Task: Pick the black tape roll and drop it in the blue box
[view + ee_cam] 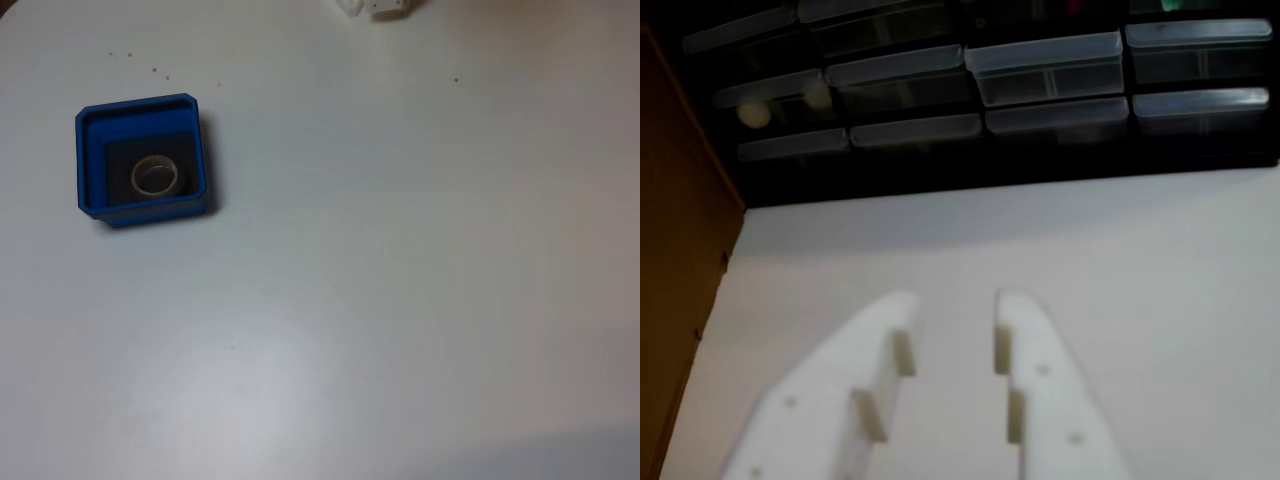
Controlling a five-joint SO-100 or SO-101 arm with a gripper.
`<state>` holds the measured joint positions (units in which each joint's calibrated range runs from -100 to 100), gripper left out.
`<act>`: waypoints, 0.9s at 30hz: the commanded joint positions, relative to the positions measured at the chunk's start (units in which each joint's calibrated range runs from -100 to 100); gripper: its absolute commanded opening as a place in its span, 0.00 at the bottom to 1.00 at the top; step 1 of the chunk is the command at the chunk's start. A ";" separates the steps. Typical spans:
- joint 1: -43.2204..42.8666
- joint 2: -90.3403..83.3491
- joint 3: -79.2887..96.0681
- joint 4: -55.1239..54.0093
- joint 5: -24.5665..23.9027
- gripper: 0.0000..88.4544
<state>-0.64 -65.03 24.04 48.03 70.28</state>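
In the fixed view, the blue box [141, 108] sits at the left of the white table [400, 300], a little above the middle height of the picture. It is a square tray with a thick stepped rim and a dark inner floor. The black tape roll [157, 177] lies flat inside it, on that floor, roughly in the middle. Its pale inner core shows clearly as a ring; the black outer band is hard to separate from the dark floor around it, so its outline is mostly lost. To the right the table runs bare apart from a few tiny dark specks. At the top edge, right of centre, a small white part [375, 7] pokes into the frame; it is cut off and is probably a piece of the arm, though too little shows to be sure.

In the wrist view, a brown panel [675, 250] fills the left edge. Across the top stands a dark cabinet of translucent drawers [1040, 65], blurred, with contents that cannot be made out. Below it lies the white table surface. The gripper [955, 300] enters from the bottom edge, its two white fingers [1040, 380] parted with a clear gap between the tips and nothing between them. Their lower parts are cut off by the frame.
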 commanded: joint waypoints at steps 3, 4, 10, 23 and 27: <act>0.40 -13.40 6.87 -0.34 -0.24 0.01; 0.40 -15.74 7.95 -0.34 -0.24 0.01; 0.30 -29.54 13.07 -0.34 -0.24 0.01; 0.30 -34.13 14.87 -0.34 -0.24 0.01; 0.30 -34.13 21.25 -0.34 -0.24 0.01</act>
<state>-0.54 -96.02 40.81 48.03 70.28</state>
